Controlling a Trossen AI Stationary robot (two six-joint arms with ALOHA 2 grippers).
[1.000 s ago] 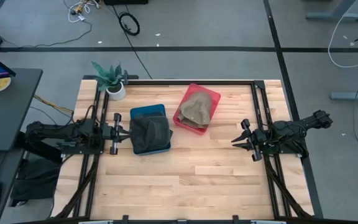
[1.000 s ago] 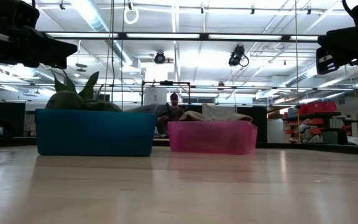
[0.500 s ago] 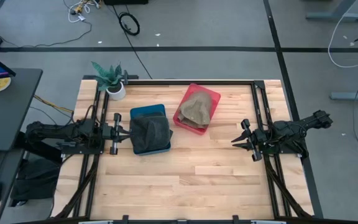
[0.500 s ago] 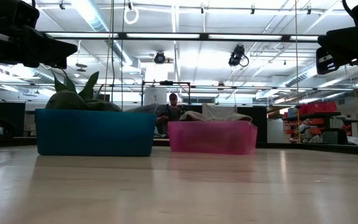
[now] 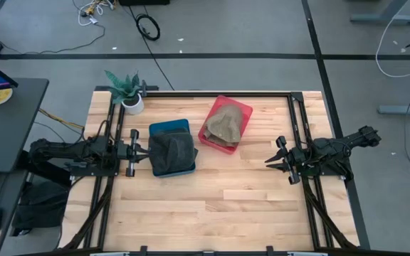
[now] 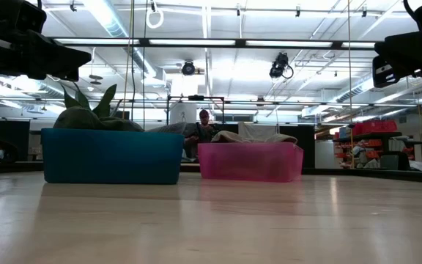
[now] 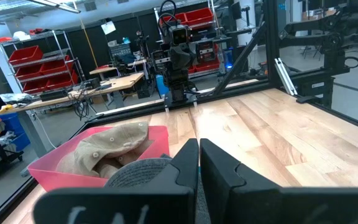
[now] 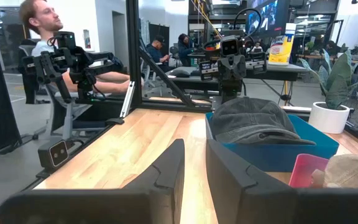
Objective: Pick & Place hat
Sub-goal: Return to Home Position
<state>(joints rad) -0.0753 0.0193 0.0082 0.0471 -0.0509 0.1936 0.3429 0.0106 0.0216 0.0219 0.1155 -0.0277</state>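
A dark grey cap lies in the blue bin, and its crown rises above the rim in the right wrist view. A tan hat rests in the pink bin just to the right and farther back. My left gripper is shut and held level at the blue bin's left edge, with the grey cap just beyond its fingers. My right gripper waits at the table's right side, slightly open and pointing toward both bins.
A potted plant stands at the far left corner of the table. Black frame rails run along both sides. Bare wood stretches across the near half of the table. People sit in the room beyond.
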